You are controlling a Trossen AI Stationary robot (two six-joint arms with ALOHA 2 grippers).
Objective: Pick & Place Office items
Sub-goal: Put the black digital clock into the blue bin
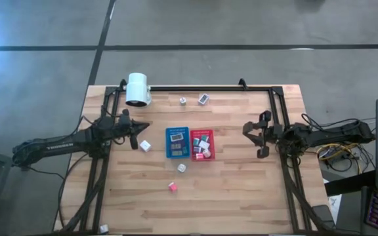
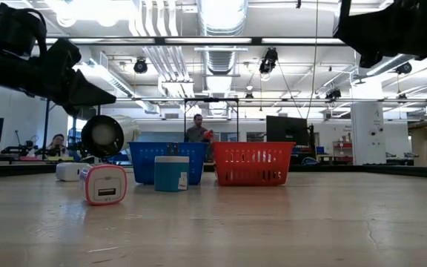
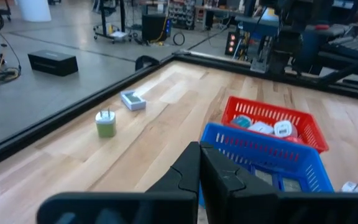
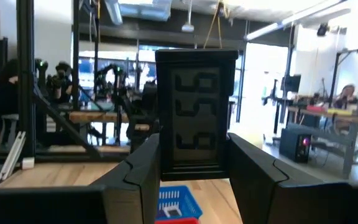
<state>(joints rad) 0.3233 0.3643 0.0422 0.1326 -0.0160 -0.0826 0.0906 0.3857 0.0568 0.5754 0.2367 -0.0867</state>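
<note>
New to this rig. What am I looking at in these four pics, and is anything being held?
It is a two-armed table robot. The high view looks straight down, the low view sits at table-top level, and the wrist views ride on each arm. The left gripper hovers near a white cube, jaws shut and empty. The right gripper has its jaws shut on a dark flat rectangle showing digits. Mid-table stand a blue tray and a red tray, both holding small items. A pink cube lies loose on the wood. A white cylinder sits at the far edge.

Bright ceiling lights (image 2: 221,11) glare in the low view; nearby claws blur.
</note>
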